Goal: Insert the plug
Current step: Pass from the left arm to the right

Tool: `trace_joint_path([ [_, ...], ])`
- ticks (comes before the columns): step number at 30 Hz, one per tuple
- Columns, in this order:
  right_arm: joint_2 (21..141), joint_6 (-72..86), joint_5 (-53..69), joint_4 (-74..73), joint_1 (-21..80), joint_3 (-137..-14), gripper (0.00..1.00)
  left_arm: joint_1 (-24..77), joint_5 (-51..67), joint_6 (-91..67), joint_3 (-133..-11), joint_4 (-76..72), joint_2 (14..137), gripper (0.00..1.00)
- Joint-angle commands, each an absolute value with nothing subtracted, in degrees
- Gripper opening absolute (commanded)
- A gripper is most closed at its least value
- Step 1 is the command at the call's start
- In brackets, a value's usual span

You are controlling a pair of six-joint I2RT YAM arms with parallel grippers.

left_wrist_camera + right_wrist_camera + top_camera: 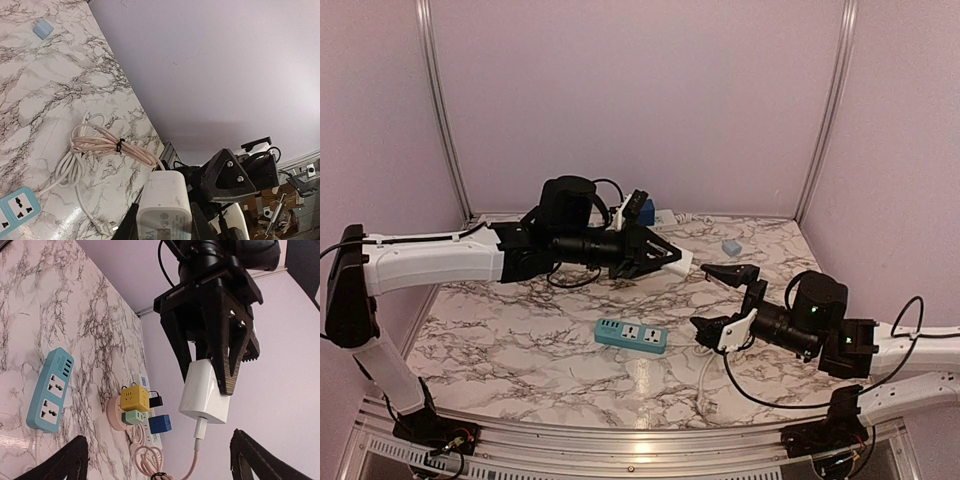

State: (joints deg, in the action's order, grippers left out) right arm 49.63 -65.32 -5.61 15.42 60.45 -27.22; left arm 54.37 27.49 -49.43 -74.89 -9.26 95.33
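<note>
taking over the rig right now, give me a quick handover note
Left pincer: shut on the white plug, held in the air above the table.
Right pincer: open, empty, just beside the plug.
Blue power strip: flat on the table, both sockets free.
Done: plug lifted. Left: carry it to the strip and push it in.

Pretty sure it's a robotics lab booth: marble-print surface (520, 340), plain lilac wall panels (640, 100) in aluminium posts (443, 110) toward 12 o'clock.
</note>
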Motion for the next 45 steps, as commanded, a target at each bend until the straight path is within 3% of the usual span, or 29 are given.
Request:
trace_joint_path([
  [1,51.43,-77.95,-10.59,26.65,62.55,-26.57,0.93,54.37,34.09,-63.57,-75.1,-18.05,96.06,0.0],
  [11,58.13,-91.65,-17.27,44.61,62.99,-26.72,0.8,54.66,38.06,-72.26,-69.82,-28.2,96.57,0.0],
  [21,57.54,-98.21,-14.56,42.72,63.7,-26.66,0.6,54.58,40.66,-76.88,-68.47,-34.68,97.91,0.0],
  [30,57.35,-96.76,-13.1,41.69,64.21,-26.46,0.23,54.54,40.96,-77.63,-68.43,-35.66,98.39,0.0],
  [33,57.51,-96.7,-13.17,40.9,64.31,-26.63,0.0,54.49,40.96,-77.83,-68.38,-35.95,98.38,0.0],
  [36,57.08,-95.74,-12.92,38.52,64.54,-27.28,0.0,54.37,40.96,-77.76,-68.14,-36.63,98.27,0.0],
  [39,55.95,-88.85,-12.83,30.74,64.75,-30.97,0.0,53.69,40.69,-77.55,-67.06,-37.45,97.34,0.37],
  [43,57.18,-71.0,-13.59,13.8,64.78,-41.51,0.0,50.9,39.76,-77.7,-64.03,-38.69,94.39,0.69],
  [45,59.03,-64.66,-13.99,5.01,64.77,-46.55,0.0,48.59,39.46,-78.27,-61.72,-39.34,91.57,0.77],
])
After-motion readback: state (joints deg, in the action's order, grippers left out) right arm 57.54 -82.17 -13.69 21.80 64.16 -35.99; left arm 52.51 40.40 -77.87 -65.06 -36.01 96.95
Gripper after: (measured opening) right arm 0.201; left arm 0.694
